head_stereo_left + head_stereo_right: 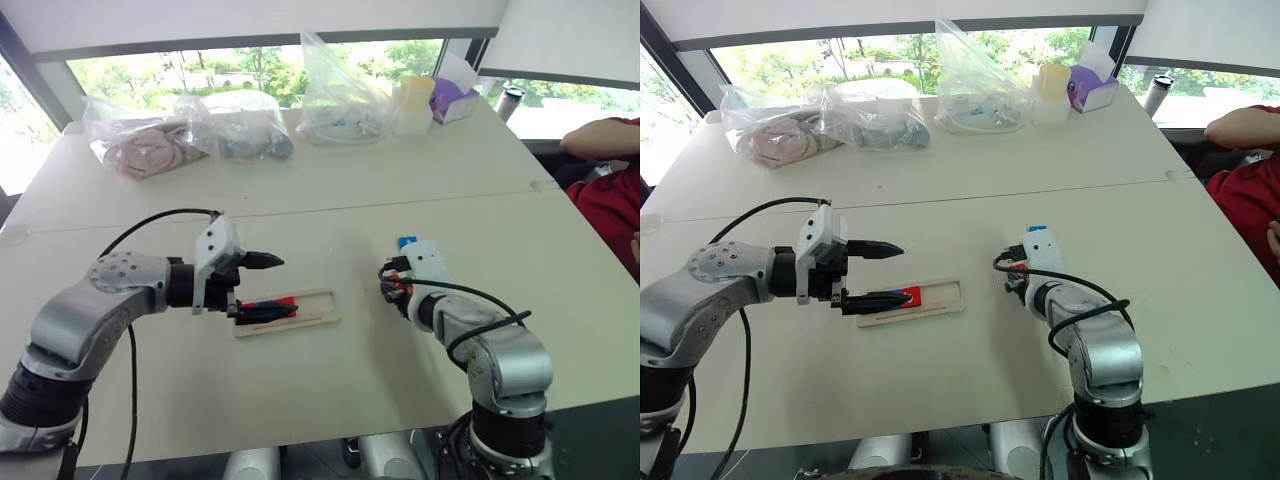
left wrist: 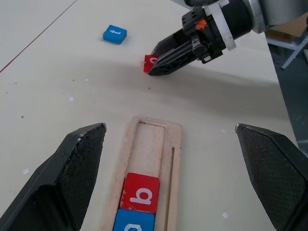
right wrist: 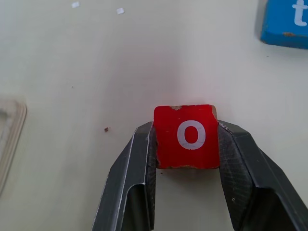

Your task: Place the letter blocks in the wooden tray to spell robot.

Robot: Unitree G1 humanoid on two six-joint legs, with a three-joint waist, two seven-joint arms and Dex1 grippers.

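Note:
My right gripper [image 3: 185, 126] is shut on a red "o" letter block [image 3: 186, 136] that rests on the table, one finger on each side of it. A blue "t" block [image 3: 285, 24] lies on the table just beyond it. The wooden tray [image 2: 153, 144] lies mid-table and holds a red "b" block [image 2: 140, 193], a blue block [image 2: 134, 222] and another red block at its left end; the rest of the tray is bare. My left gripper [image 1: 275, 283] hovers open over the tray's left end, nothing between its fingers. From there the right gripper [image 2: 156, 67] is visible at the red block [image 2: 148, 61].
Several clear plastic bags [image 1: 240, 125] of items lie along the far edge of the table, beside a yellow-lidded container [image 1: 414, 103] and a purple tissue box [image 1: 455, 98]. A person's arm in a red sleeve [image 1: 610, 190] rests at the table's right edge.

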